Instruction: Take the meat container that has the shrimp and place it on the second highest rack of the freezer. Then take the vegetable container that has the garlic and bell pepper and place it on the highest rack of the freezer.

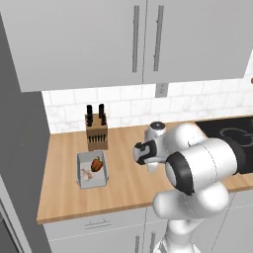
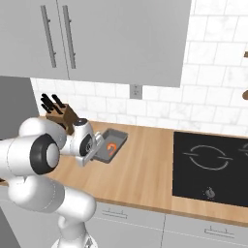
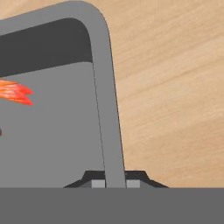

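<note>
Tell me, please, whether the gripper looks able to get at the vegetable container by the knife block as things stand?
Probably not right now: the gripper is shut on the meat container's rim. The vegetable container itself sits uncovered on the counter, beside the knife block.

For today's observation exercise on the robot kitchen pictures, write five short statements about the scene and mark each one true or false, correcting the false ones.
1. The gripper is shut on the rim of the grey meat container. True.
2. The shrimp lies inside that container. True.
3. The bell pepper shares a tray with the shrimp. False: it lies in the separate white vegetable container, beside the garlic.
4. The knife block stands on the stovetop. False: it stands on the wooden counter by the wall.
5. The vegetable container rests on the counter. True.
</note>
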Robot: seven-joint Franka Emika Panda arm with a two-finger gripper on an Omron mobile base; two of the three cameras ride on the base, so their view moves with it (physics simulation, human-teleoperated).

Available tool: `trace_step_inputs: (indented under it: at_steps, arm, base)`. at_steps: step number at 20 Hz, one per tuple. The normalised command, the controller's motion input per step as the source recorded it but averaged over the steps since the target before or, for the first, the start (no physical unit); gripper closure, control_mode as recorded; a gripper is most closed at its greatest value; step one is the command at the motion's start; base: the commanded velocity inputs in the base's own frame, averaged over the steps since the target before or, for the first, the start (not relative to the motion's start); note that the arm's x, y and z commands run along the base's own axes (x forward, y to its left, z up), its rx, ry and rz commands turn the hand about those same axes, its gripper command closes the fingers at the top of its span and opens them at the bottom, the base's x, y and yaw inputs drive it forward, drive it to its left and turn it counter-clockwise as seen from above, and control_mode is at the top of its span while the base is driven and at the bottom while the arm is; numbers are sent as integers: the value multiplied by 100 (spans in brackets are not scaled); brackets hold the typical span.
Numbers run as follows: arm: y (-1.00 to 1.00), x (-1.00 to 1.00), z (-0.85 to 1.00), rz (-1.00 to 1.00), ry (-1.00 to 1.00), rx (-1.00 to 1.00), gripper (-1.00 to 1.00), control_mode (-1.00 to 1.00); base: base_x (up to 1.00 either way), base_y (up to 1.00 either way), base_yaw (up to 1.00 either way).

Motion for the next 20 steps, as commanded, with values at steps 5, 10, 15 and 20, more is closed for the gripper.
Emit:
trace_step_inputs:
  at_steps: [5, 10, 15, 20]
  arm:
    - [0, 0, 57, 0, 1, 0, 100, -100]
    - [-4, -5, 81, 0, 0, 0, 100, -100]
    - [-16, -58, 42, 12, 0, 0, 100, -100]
    - [-15, -63, 29, 18, -1, 0, 100, -100]
  base:
    - [0, 0, 0]
    - [0, 0, 0]
    - [0, 0, 0]
    - [0, 0, 0]
